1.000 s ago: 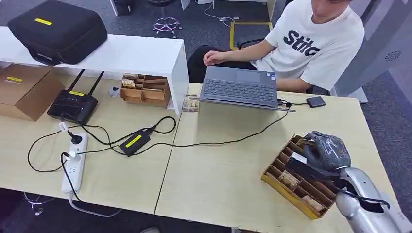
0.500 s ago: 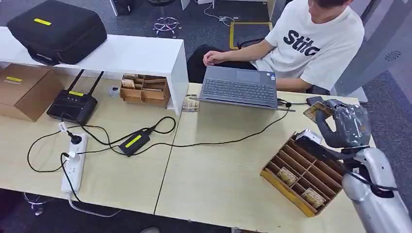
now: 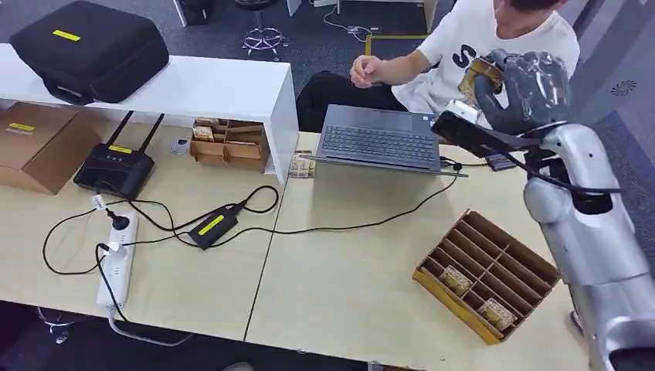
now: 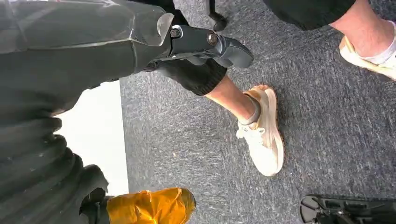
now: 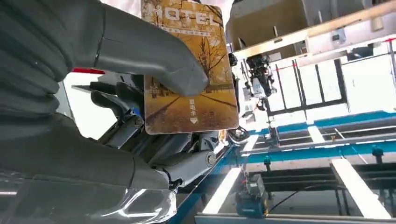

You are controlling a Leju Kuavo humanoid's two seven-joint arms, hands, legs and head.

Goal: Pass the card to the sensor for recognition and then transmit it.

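My right hand (image 3: 527, 86) is raised high above the table's far right corner, in front of the seated person (image 3: 494, 31). It pinches a golden-brown card (image 3: 479, 75) between thumb and fingers. In the right wrist view the card (image 5: 189, 70) shows a "HOTEL" print with autumn trees, and the thumb (image 5: 154, 60) presses on its face. A small black sensor box (image 3: 502, 163) lies on the table right of the laptop, partly behind my wrist. My left hand (image 4: 205, 44) hangs over grey carpet, fingers stretched out and holding nothing.
An open grey laptop (image 3: 380, 139) sits at the table's far edge, its cable running left to a black adapter (image 3: 213, 226). A brown divided card tray (image 3: 494, 255) with several cards lies near right. A router (image 3: 116, 166), power strip (image 3: 117, 259) and white shelf (image 3: 232, 85) stand left.
My right hand lifted the card out of the divided tray and carried it up and away to beyond the laptop's right end. The person's hand rose off the laptop.
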